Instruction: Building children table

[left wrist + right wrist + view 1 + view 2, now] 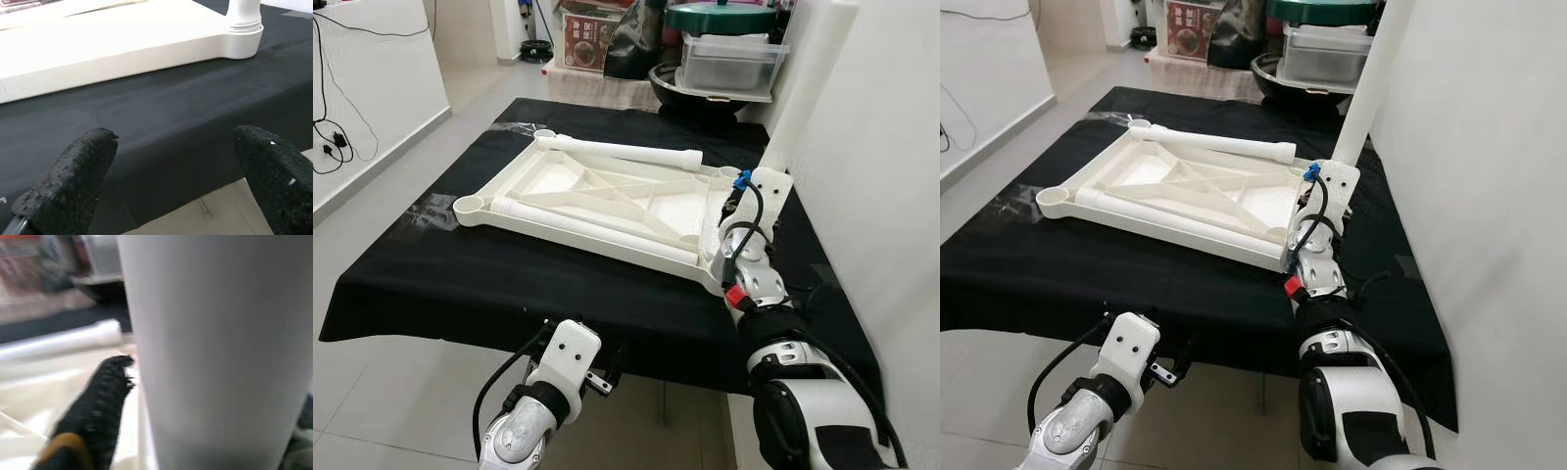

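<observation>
The white plastic tabletop (607, 191) lies upside down on the black-clothed table (460, 294). Two white legs rest on it, one along its far side (626, 150) and one along its near side (597, 227). A third leg (803, 88) stands upright at the tabletop's right near corner. My right gripper (736, 201) is shut on its lower end; in the right wrist view one black finger (98, 411) lies against the white tube (215, 352). My left gripper (173, 161) hangs open at the table's front edge, facing the tabletop's corner socket (242, 29).
A white wall (891, 196) stands close on the right. Stacked plastic boxes and a dark bowl (729, 64) crowd a low stand behind the table. Cables (328, 137) hang on the left wall. Pale tiled floor (372, 392) runs along the left and front.
</observation>
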